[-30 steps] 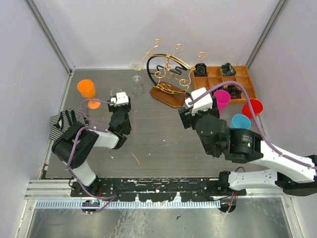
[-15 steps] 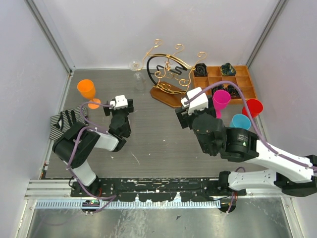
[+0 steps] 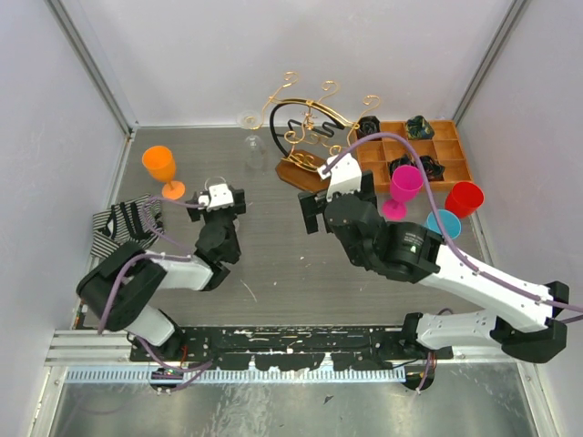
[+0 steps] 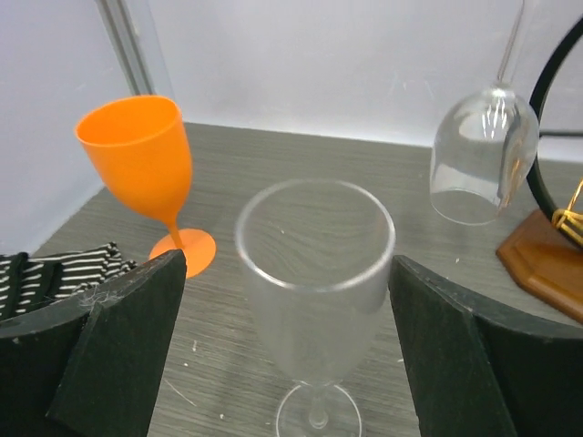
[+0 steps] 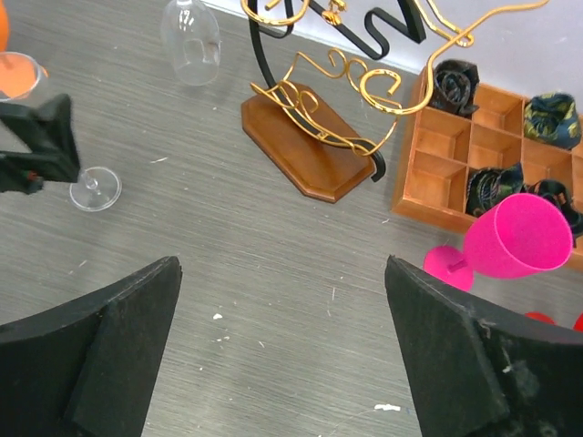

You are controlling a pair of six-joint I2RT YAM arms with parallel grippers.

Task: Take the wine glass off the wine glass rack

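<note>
done: one wine glass (image 4: 314, 273) is off the wine glass rack (image 3: 310, 173), upright on the tabletop toward the left edge | left jaws: open wide on both sides of it, not touching | right jaws: open, empty | to do, I think: another glass (image 4: 478, 155) hangs on the rack
</note>
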